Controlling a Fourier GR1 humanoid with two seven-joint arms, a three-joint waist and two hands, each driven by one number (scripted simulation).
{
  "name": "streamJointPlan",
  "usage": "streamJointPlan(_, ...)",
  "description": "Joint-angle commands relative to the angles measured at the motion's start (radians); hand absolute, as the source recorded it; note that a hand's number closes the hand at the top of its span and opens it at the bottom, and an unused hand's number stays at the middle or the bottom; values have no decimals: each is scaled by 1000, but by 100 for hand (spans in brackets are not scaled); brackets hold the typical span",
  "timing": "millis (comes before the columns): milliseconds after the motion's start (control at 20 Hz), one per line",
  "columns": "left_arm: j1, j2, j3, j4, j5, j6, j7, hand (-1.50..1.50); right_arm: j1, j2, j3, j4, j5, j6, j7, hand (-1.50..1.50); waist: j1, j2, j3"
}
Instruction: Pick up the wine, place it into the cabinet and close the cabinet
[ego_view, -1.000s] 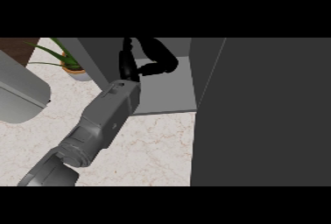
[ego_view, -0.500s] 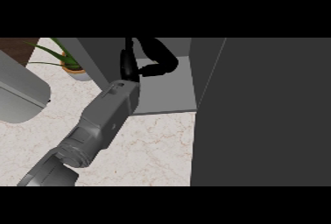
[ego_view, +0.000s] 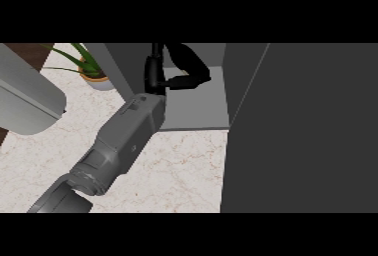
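Observation:
My left forearm (ego_view: 122, 142) reaches from the lower left up into the open cabinet (ego_view: 193, 107). Its black hand (ego_view: 190, 72) is inside the cabinet's opening, fingers curled round the dark wine bottle (ego_view: 154, 70). The bottle slants away from the cabinet's left wall, and a broad dark stretch of it shows to the right of the hand. The cabinet's door (ego_view: 303, 130) is swung open and fills the right of the view as a dark panel. My right hand does not show.
A potted plant (ego_view: 90, 72) stands on the marble counter (ego_view: 181, 170) left of the cabinet. A pale grey rounded shape (ego_view: 26, 95) fills the left edge; I cannot tell what it is.

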Motion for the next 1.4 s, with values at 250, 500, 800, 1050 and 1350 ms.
streamJointPlan(250,126,14,-9,-211,-18,-55,12,-150,43,-2,18,-166,-34,-37,78,-150,38,-14,0)
streamJointPlan(500,175,37,-34,-367,-31,-32,71,-150,71,-2,40,-218,-17,-50,93,-150,40,-21,0)
streamJointPlan(800,331,18,-92,-570,-60,16,101,-150,86,-26,32,-240,-45,-47,98,-150,35,-18,1)
streamJointPlan(1050,514,97,-161,-873,-63,9,207,-150,82,-32,9,-158,-30,-30,20,-150,52,-22,2)
streamJointPlan(1350,717,99,-267,-1134,-111,82,227,-150,6,-24,32,-206,-14,-84,122,-150,50,-18,0)
